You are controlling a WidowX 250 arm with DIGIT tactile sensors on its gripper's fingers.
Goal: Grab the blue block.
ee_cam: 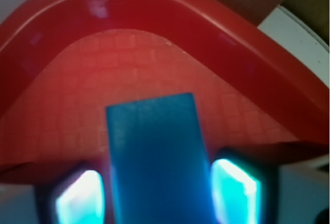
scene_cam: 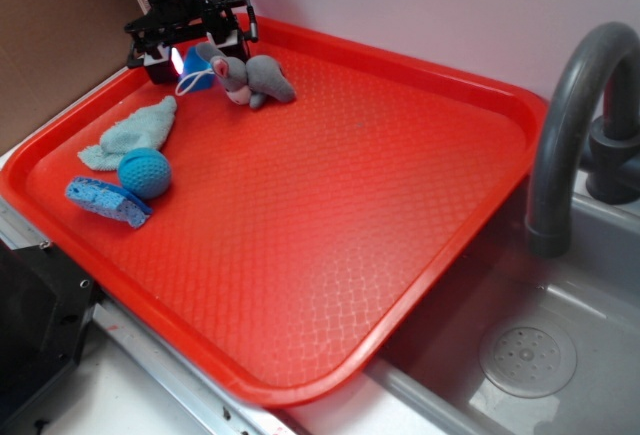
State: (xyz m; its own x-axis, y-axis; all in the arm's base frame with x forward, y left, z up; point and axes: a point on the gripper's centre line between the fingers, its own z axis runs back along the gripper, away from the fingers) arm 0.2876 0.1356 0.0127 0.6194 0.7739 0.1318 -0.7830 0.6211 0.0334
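Note:
The blue block (ee_cam: 157, 157) lies on the red tray (scene_cam: 330, 205), in its far left corner. In the exterior view only a part of the blue block (scene_cam: 192, 63) shows, between the gripper and the grey plush mouse (scene_cam: 250, 77). My gripper (ee_cam: 157, 195) is low over the block, one finger on each side. The left fingertip (ee_cam: 80, 195) has a thin dark gap to the block. The right fingertip (ee_cam: 234, 190) is almost against it. The gripper (scene_cam: 190, 50) is open around the block.
A light blue cloth (scene_cam: 135, 133), a round blue crocheted ball (scene_cam: 145, 172) and a blue sponge (scene_cam: 108, 202) lie along the tray's left side. The tray's raised rim (ee_cam: 170, 7) curves just past the block. At the right are a sink (scene_cam: 560, 355) and a grey faucet (scene_cam: 570, 125).

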